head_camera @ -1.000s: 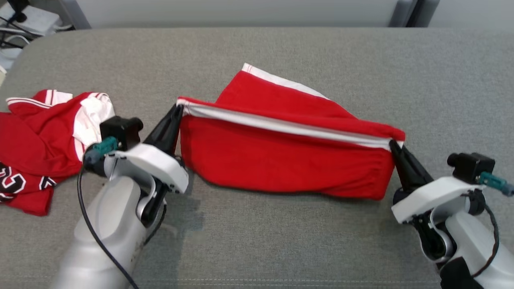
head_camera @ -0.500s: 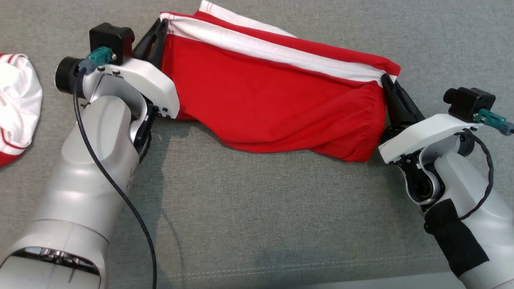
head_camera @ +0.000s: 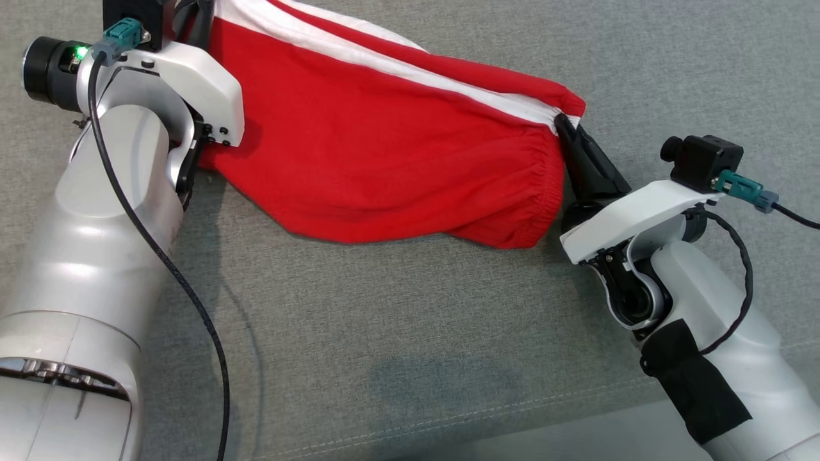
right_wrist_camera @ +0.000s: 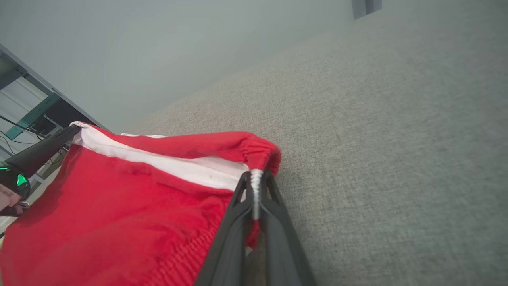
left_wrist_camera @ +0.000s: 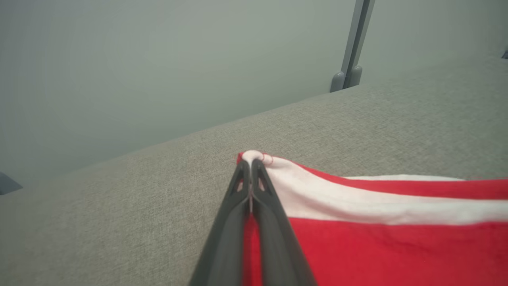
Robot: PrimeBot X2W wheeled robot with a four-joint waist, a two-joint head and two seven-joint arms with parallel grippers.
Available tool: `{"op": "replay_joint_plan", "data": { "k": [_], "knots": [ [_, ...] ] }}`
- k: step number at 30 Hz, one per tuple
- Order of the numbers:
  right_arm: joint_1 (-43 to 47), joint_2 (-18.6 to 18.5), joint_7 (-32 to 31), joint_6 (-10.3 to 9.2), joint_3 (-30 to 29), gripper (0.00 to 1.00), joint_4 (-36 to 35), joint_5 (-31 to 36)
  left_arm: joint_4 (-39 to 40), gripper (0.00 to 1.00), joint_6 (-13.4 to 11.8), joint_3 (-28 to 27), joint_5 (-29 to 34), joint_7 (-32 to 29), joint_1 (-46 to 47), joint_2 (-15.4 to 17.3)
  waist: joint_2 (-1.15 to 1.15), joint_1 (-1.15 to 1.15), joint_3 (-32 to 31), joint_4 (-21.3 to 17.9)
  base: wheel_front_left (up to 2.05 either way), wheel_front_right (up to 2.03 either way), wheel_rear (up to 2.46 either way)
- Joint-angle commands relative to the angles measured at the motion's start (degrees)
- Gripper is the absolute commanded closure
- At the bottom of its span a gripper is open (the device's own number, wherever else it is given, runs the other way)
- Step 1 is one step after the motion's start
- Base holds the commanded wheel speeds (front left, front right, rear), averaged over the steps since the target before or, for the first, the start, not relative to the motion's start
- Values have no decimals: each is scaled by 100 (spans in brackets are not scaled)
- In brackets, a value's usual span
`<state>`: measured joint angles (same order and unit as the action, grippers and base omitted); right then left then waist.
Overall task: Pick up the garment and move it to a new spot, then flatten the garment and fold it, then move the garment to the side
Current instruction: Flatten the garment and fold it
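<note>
Soft, even overhead light fills the scene, bright but without glare on the grey fabric surface [head_camera: 410,333]. The red garment [head_camera: 384,147] throws a thin, soft-edged shadow along its lower hem, and a faint dark patch lies near the bottom of the head view. A gentle sheen runs over the left arm's pale shell [head_camera: 96,211]. The head view is crisp; in the wrist views the dark fingers [left_wrist_camera: 228,238] nearest the lens smear, and the wall [left_wrist_camera: 158,59] behind is hazy.

The garment [head_camera: 384,160] stretches over the cushion [head_camera: 384,352], left jaws to right jaws.
</note>
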<state>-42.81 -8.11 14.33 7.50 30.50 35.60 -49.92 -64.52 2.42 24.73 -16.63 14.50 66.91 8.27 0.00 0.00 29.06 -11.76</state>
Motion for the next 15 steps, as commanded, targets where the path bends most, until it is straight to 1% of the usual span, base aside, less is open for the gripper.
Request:
{"op": "replay_joint_plan", "data": {
  "k": [1,9,10,11,12,15],
  "knots": [
    [179,52,67,-1,66,100,-164,-38,83,100,-86,-76,39,50,213,181,0,0,7,-68,0,0,0],
    [223,161,67,-1,54,100,-250,38,-8,100,-169,-97,81,50,202,199,0,0,-32,-284,0,0,0],
    [227,178,67,-1,46,77,-253,46,-33,70,-172,-103,77,50,189,199,0,0,-36,-299,0,0,0],
    [230,195,67,-1,34,53,-261,52,-69,20,-144,-110,62,50,165,191,0,0,-46,-313,0,0,0],
    [233,212,67,-1,11,0,-278,62,-118,0,-113,-117,42,50,141,177,0,0,-55,-323,0,0,0],
    [242,239,67,-1,-30,0,-323,127,-192,0,-69,-131,11,50,92,144,0,0,-86,-330,0,0,0]
  ]
}}
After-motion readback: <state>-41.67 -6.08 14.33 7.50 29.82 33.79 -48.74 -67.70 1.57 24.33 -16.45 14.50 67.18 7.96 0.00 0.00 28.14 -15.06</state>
